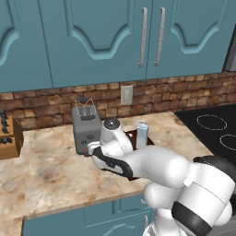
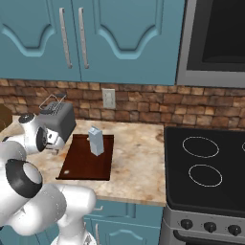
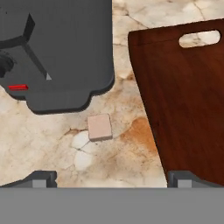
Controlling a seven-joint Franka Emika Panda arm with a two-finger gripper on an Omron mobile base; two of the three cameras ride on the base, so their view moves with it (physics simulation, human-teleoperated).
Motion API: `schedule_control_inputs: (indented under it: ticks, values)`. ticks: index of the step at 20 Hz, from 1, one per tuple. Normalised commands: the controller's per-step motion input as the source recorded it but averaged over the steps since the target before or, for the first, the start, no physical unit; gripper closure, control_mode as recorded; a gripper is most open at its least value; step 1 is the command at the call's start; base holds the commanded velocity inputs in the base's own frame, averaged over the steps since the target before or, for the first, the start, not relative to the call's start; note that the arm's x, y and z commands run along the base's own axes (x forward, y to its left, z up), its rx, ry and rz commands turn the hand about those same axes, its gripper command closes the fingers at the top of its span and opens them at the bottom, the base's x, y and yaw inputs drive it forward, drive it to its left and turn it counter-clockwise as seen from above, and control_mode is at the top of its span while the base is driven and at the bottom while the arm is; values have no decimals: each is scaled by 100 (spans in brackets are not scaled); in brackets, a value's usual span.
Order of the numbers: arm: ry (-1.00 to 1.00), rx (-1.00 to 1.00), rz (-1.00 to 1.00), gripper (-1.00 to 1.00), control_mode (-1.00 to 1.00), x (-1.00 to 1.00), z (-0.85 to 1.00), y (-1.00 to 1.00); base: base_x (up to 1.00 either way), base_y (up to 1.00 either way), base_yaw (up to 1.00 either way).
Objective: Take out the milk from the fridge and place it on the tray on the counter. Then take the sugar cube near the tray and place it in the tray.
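In the hand view the sugar cube (image 3: 99,127), small and pale, lies on the marbled counter (image 3: 52,144) between the dark toaster (image 3: 57,52) and the brown tray (image 3: 188,96). My gripper (image 3: 113,178) hangs open above the cube, one fingertip on each side and clear of it. The milk (image 2: 96,140), a pale grey-blue carton, stands upright on the tray (image 2: 88,160), near its far end. My gripper (image 2: 53,149) points down at the gap between the toaster (image 2: 60,119) and the tray's left edge. The milk (image 1: 142,135) also shows behind my arm. The fridge is out of view.
The tray's handle slot (image 3: 199,38) is at its end nearest the wall. A black stovetop (image 2: 206,162) lies to the right of the counter. A wooden knife block (image 1: 7,136) stands at the far left. Teal cabinets hang above the brick wall.
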Motion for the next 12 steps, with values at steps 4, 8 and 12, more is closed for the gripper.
schedule_control_inputs:
  ticks: [4,8,12]
  values:
    - [0,0,0,-100,-100,8,-27,3,0,0,0]
    - [0,0,0,-100,-100,7,-28,1,0,0,0]
    - [0,0,0,-100,-100,14,-14,0,0,0,0]
